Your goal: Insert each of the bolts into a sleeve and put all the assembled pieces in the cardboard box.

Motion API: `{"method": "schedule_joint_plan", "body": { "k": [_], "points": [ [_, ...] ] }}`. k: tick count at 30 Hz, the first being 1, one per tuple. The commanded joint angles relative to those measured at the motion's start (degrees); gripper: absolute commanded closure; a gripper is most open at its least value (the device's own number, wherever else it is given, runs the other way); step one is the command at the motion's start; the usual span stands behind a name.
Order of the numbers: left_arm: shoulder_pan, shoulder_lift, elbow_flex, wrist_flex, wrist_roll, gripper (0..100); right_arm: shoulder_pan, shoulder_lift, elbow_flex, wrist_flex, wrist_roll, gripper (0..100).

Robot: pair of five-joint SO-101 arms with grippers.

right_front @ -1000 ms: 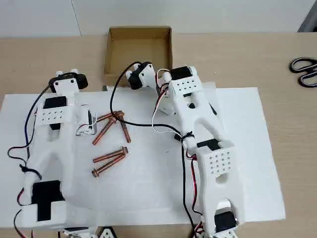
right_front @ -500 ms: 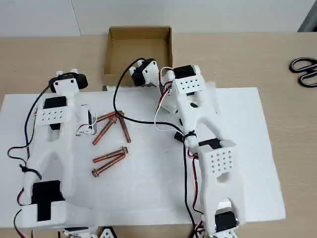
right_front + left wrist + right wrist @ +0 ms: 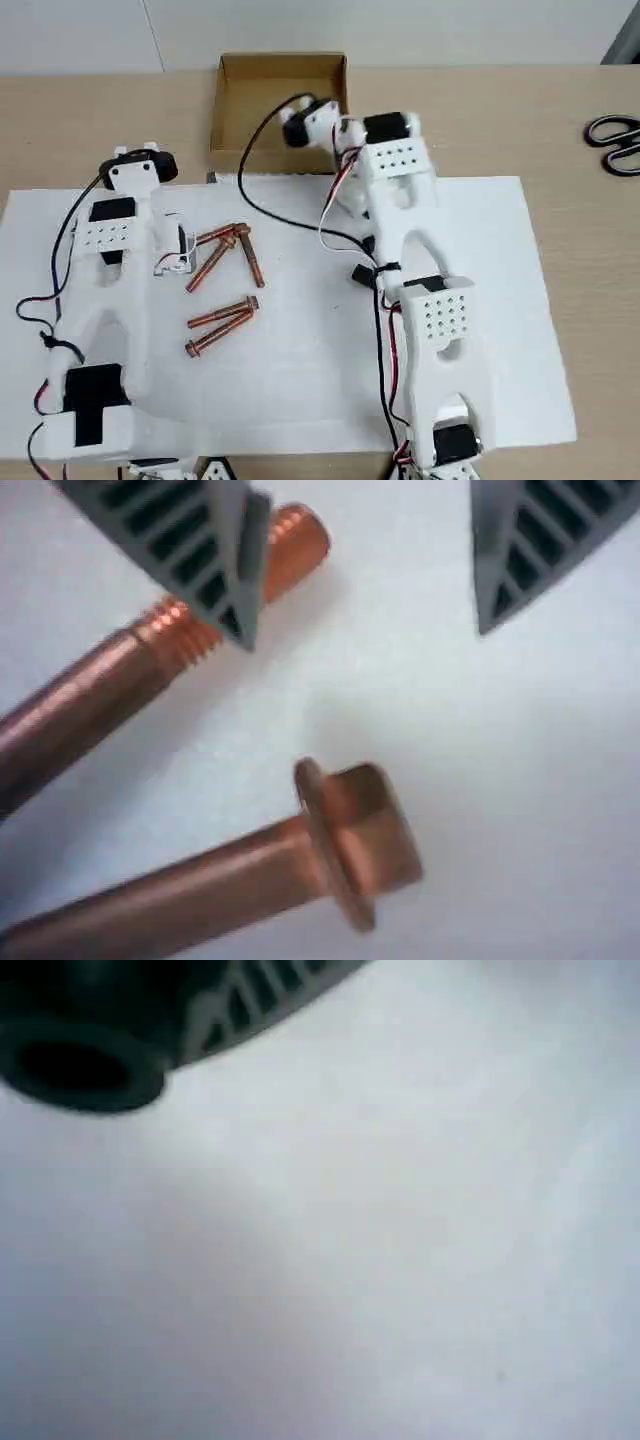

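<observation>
We see a wooden table [image 3: 520, 110] with a white sheet [image 3: 300, 380] spread over most of its near part. Two white arms reach over the sheet. The left arm [image 3: 105, 290] reaches up the sheet's left side, and the right arm [image 3: 420, 260] stretches toward the far edge.

The cardboard box [image 3: 218, 100] sits on the bare wood just beyond the sheet, its top open. The right gripper [image 3: 310, 125] hangs at the box's near right corner. Black scissors [image 3: 615, 145] lie well apart at the table's right edge.

Five copper bolts [image 3: 225, 270] lie on the sheet between the arms, nearer the left one. Three of them meet at their heads, and two lie side by side just below.

The left gripper [image 3: 360, 580] hovers over them with its fingers spread wide and nothing between them. One fingertip covers the threaded end of one bolt [image 3: 100, 700], and the flanged hex head of another bolt [image 3: 340, 850] lies close by.

The right gripper is closed on a black sleeve [image 3: 75, 1070] — we see its round opening pressed against a ribbed finger [image 3: 260, 995], above the white sheet.
</observation>
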Motion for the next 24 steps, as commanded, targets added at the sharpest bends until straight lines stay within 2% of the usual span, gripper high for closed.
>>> {"method": "schedule_joint_plan", "body": {
  "k": [1, 7, 12, 18, 24],
  "points": [
    [0.1, -2.8, -0.4, -1.0, -0.1, 86, 1.6, -1.0, -6.8, 3.7, -5.4, 99.5],
    [0.1, -2.5, -0.4, -0.6, -0.4, 86, 6.7, -1.2, -5.8, 4.5, -15.4, 99.5],
    [0.1, -2.5, -0.1, -0.6, -2.2, 86, 10.0, -1.2, -1.1, 4.7, -20.8, 99.5],
    [0.1, -2.5, -0.1, -0.9, -2.2, 86, 9.7, -8.7, 8.5, 4.4, -25.9, 99.5],
    [1.8, -3.0, -3.0, 1.0, -5.7, 88, 9.4, -17.8, 18.0, 4.4, -26.5, 99.5]
  ]
}}
